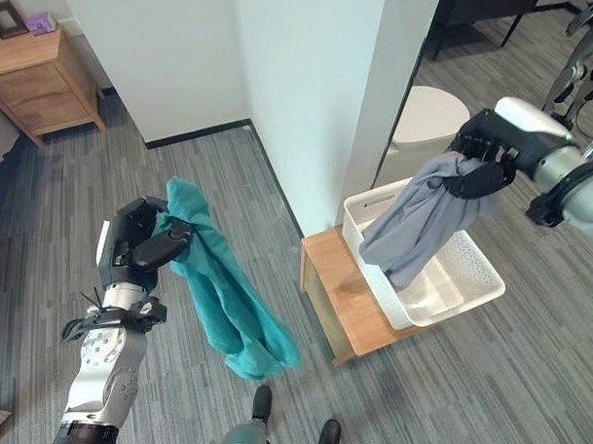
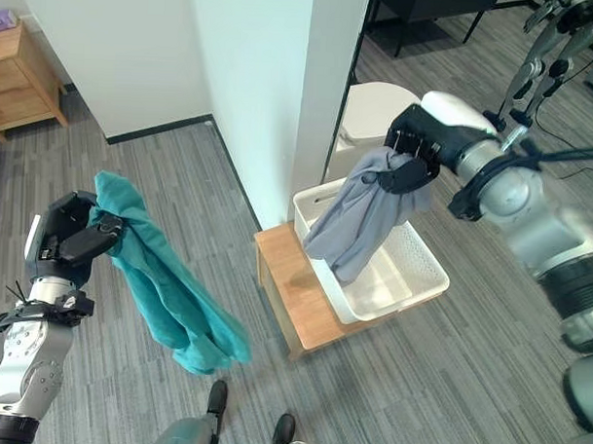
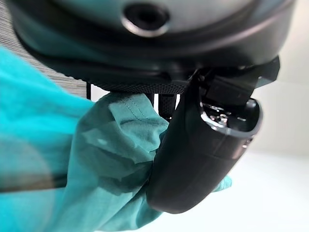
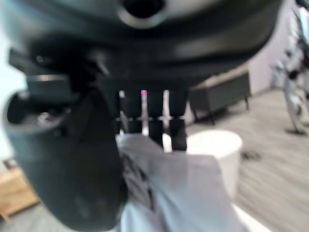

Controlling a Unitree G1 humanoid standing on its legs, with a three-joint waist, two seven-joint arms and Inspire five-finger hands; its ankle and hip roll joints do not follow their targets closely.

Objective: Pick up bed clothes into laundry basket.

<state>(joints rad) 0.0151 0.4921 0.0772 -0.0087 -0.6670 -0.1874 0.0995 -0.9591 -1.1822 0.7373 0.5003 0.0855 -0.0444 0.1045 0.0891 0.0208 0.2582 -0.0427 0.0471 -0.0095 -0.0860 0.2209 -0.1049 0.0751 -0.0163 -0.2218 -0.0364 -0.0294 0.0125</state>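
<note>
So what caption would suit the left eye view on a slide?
Right hand holds a grey garment over the white laundry basket; left hand grips a teal cloth.

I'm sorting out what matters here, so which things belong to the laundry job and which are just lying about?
Job:
teal cloth held in the left hand
grey cloth held in the right hand, hanging over the basket
white laundry basket
low wooden stand under the basket

Lying about:
wooden dresser
round white stool

The white plastic laundry basket (image 1: pixel 467 270) on the low wooden bench (image 1: pixel 344 300) is open above; a white wall corner (image 1: pixel 310 106) stands just left.
</note>
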